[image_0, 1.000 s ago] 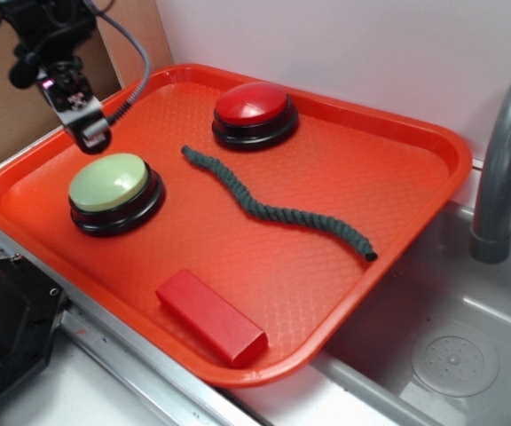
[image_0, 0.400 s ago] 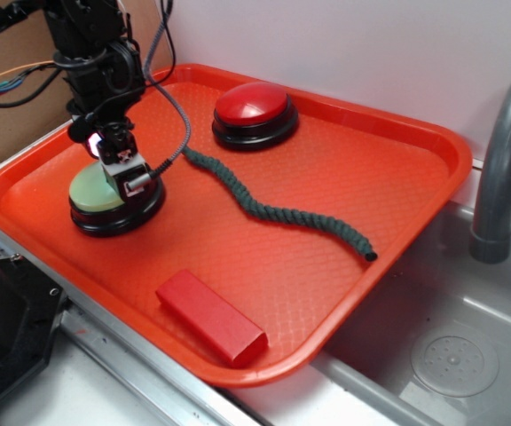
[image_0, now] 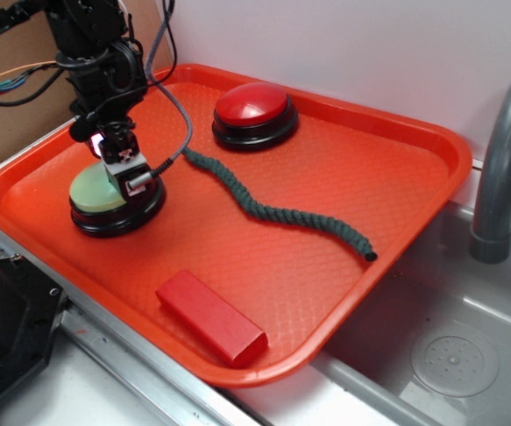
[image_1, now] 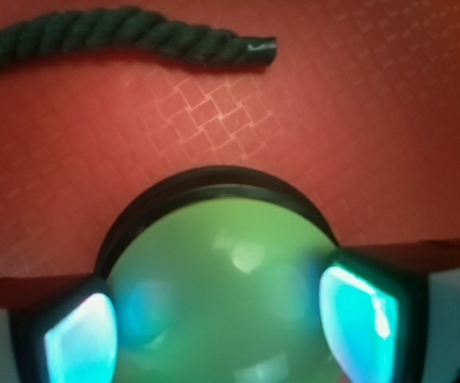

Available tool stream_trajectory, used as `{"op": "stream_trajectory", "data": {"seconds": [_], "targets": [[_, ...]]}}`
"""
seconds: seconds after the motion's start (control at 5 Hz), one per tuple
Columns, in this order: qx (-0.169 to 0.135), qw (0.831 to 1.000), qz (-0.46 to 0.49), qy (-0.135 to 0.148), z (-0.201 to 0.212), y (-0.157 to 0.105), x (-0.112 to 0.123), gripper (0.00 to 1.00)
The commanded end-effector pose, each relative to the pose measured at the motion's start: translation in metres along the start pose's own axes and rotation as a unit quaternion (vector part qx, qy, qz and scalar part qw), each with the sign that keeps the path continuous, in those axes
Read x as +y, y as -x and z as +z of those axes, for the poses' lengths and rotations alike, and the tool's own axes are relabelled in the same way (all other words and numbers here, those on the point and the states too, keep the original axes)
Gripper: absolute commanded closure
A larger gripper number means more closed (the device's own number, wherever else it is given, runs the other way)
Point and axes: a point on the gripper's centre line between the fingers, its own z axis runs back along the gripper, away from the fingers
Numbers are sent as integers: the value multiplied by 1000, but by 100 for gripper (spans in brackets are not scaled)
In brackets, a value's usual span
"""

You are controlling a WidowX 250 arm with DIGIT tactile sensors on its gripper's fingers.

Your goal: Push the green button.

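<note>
Pale green fills my wrist view: the green button [image_1: 222, 295] lies directly beneath my gripper [image_0: 124, 177]. My fingers [image_1: 358, 311] stand spread open, straddling its dome and gripping nothing.

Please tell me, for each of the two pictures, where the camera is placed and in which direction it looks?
Exterior: stands off the tray's front corner, raised, looking down across the tray; shows the arm and end effector over the green button.
Wrist: sits on the end effector, looking straight down; both fingertips frame the green button.
Shared: the green button, the dark rope, the tray.
</note>
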Motion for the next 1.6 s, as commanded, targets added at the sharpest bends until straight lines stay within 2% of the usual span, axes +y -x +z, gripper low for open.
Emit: {"op": "stream_trajectory", "data": {"seconds": [0.0, 0.2, 0.4, 1.4], "targets": [[-20, 999, 27, 12, 31, 3, 2, 0], [-42, 998, 51, 2, 53, 13, 8, 0], [-41, 998, 57, -5, 57, 15, 10, 0], [-42, 996, 75, 0, 81, 8, 9, 0]]}}
